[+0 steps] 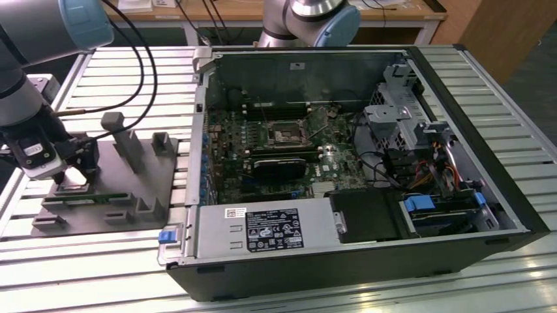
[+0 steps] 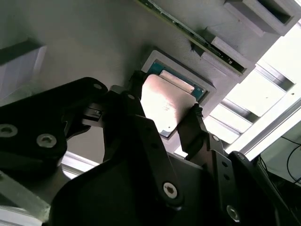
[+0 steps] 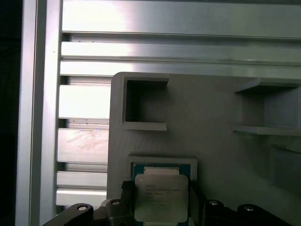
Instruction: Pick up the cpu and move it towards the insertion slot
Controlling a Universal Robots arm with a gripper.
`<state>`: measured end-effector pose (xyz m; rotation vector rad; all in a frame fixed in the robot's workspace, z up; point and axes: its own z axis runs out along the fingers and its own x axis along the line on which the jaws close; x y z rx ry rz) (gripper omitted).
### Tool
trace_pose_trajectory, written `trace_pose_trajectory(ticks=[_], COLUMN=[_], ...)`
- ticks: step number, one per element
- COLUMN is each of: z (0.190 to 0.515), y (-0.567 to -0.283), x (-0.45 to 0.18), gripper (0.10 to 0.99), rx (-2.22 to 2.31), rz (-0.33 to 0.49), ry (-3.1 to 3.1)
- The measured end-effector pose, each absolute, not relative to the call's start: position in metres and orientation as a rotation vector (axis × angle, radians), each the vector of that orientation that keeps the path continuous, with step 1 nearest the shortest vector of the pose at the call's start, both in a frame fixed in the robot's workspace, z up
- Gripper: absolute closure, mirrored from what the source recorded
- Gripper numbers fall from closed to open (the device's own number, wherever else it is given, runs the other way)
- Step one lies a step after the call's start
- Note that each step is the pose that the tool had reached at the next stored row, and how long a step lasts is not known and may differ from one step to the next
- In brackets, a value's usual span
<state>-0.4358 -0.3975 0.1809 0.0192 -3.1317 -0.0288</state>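
Note:
The cpu (image 3: 161,197), a flat silver square, is clamped between my black fingers (image 3: 126,197) in both wrist views. It still sits in its square recess (image 3: 162,163) in the grey plastic fixture (image 1: 130,189), with the recess rim showing past one edge. In the second wrist view my gripper (image 2: 165,94) is shut on the cpu (image 2: 164,108), one finger on each side. My gripper (image 1: 70,177) is low over the fixture at the exterior view's left. The insertion slot (image 1: 285,135) is a silvery square socket on the motherboard inside the open computer case, well off to the exterior view's right.
A thin green memory strip (image 1: 98,195) lies on the fixture beside my gripper, and grey posts (image 1: 130,147) stand up from the fixture. The case wall (image 1: 202,130) rises between fixture and motherboard. A second arm's base (image 1: 309,19) stands behind the case. Cables and drive bays fill the case's right side.

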Motion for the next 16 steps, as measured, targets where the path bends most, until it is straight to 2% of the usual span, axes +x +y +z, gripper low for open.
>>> trace_pose_trajectory(ticks=[16], z=[0.1865], y=[-0.3975], x=[-0.4355], gripper=[0.541], rx=[0.019], rz=[-0.029], ry=[-3.132])
